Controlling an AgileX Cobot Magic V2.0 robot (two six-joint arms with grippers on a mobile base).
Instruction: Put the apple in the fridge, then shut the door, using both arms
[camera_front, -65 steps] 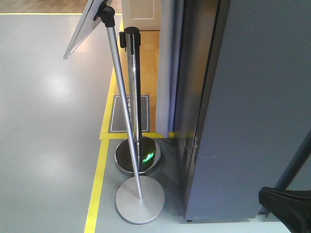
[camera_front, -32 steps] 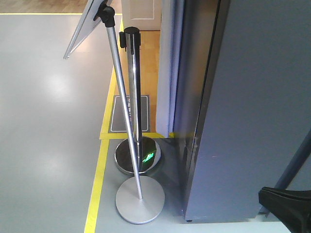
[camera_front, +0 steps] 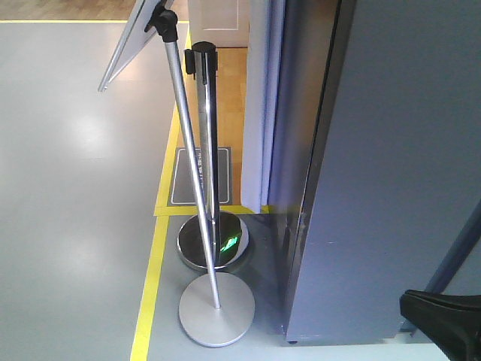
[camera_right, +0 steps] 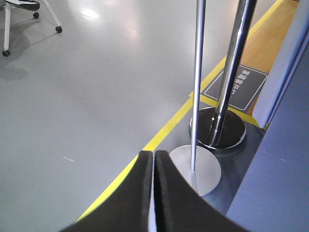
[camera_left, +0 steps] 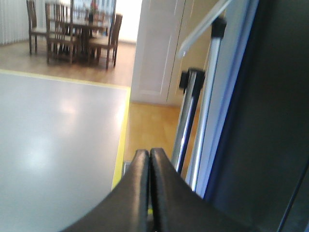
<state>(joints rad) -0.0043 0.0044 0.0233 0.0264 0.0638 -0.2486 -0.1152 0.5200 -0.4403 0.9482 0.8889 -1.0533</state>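
Though mostly cropped, fridge [camera_front: 391, 173] dark grey.

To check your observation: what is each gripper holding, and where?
Nothing. The left gripper and the right gripper are both shut with nothing between their fingers.

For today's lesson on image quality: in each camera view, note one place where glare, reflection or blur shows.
Front view: a green reflection on the chrome stanchion base and soft glare on the grey floor. Left wrist view: everything soft, the shut left gripper blurred, bright doorway washed out. Right wrist view: sharper, ceiling-light glare on the floor, shut right gripper slightly soft.
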